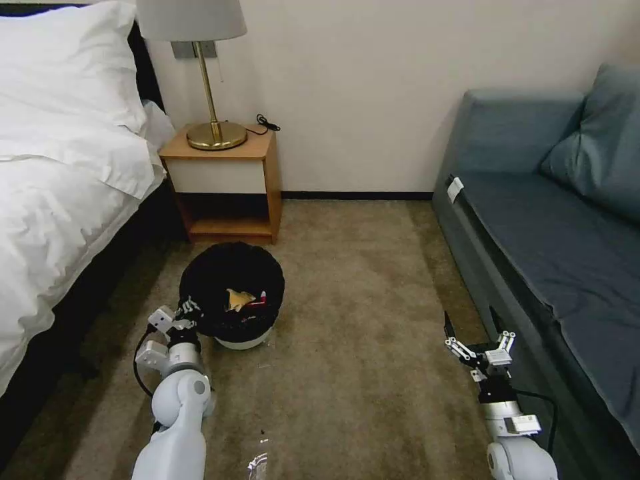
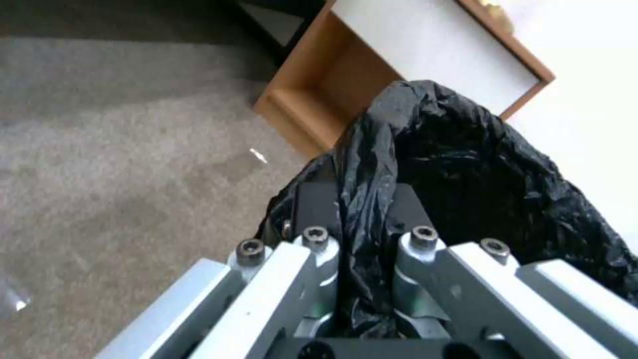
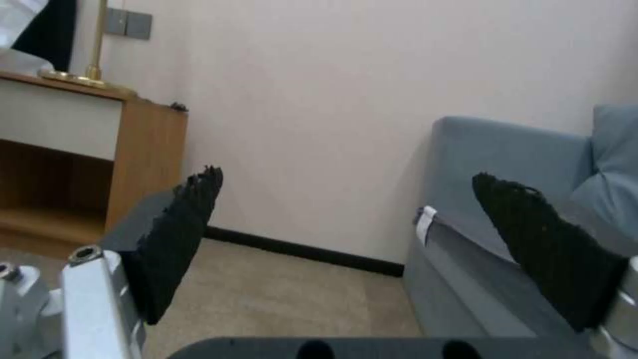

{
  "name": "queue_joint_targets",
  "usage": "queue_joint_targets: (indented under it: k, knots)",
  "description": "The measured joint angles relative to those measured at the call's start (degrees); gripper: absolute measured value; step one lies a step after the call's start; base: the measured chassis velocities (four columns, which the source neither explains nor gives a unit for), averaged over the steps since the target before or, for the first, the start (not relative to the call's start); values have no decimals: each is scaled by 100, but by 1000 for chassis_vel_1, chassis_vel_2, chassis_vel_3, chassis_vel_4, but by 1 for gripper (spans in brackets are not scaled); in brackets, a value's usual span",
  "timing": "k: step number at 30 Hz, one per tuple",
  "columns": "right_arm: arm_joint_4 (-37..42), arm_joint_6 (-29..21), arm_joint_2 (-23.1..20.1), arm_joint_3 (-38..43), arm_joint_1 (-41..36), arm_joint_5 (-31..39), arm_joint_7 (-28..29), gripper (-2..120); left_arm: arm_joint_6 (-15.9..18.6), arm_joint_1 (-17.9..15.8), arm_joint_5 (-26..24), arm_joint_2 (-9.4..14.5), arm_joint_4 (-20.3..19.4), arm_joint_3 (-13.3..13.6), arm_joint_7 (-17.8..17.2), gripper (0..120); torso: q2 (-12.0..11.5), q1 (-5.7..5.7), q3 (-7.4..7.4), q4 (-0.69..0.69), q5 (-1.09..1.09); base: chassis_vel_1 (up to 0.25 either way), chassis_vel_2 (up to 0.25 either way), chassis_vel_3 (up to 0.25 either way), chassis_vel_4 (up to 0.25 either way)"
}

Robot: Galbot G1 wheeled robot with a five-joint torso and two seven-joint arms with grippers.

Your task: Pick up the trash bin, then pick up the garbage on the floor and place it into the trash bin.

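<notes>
The trash bin [image 1: 243, 342] is white with a black bag liner [image 1: 220, 273] draped over its rim, and it is in front of the nightstand. Inside lie a gold-brown wrapper [image 1: 239, 299] and a red-and-white packet [image 1: 263, 298]. My left gripper [image 1: 187, 315] is at the bin's near-left rim. In the left wrist view the left gripper [image 2: 362, 199] is shut on a fold of the black liner [image 2: 465, 164]. Whether the bin is off the floor I cannot tell. My right gripper [image 1: 472, 325] hangs open beside the sofa, with nothing between the fingers [image 3: 179, 234].
A clear crumpled piece of litter [image 1: 257, 464] lies on the carpet near my base. A wooden nightstand [image 1: 227, 180] with a brass lamp [image 1: 215, 133] stands behind the bin. The bed [image 1: 60, 200] is at the left and a blue-grey sofa [image 1: 533, 233] at the right, with open carpet between.
</notes>
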Motion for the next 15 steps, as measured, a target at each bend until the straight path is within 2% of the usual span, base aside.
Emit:
queue_joint_targets:
  k: [6, 11, 13, 15]
  knots:
    - [26, 57, 42, 12, -87, -15, -27, 95, -64, -124, -18, -73, 291, -5, -58, 5, 0, 0, 0, -1, 1, 0, 0, 0, 0]
    - [67, 91, 28, 74, -157, -4, -60, 95, -67, -163, 0, -58, 337, -27, -63, 6, 0, 0, 0, 0, 2, 0, 0, 0, 0]
    - [71, 105, 19, 98, -177, 1, -76, 95, -67, -181, 16, -53, 364, -35, -64, 8, 0, 0, 0, 0, 2, 0, 0, 0, 0]
    - [71, 136, 5, 139, -212, 17, -111, 95, -67, -203, 40, -49, 411, -47, -65, 22, 0, 0, 0, 0, 2, 0, 0, 0, 0]
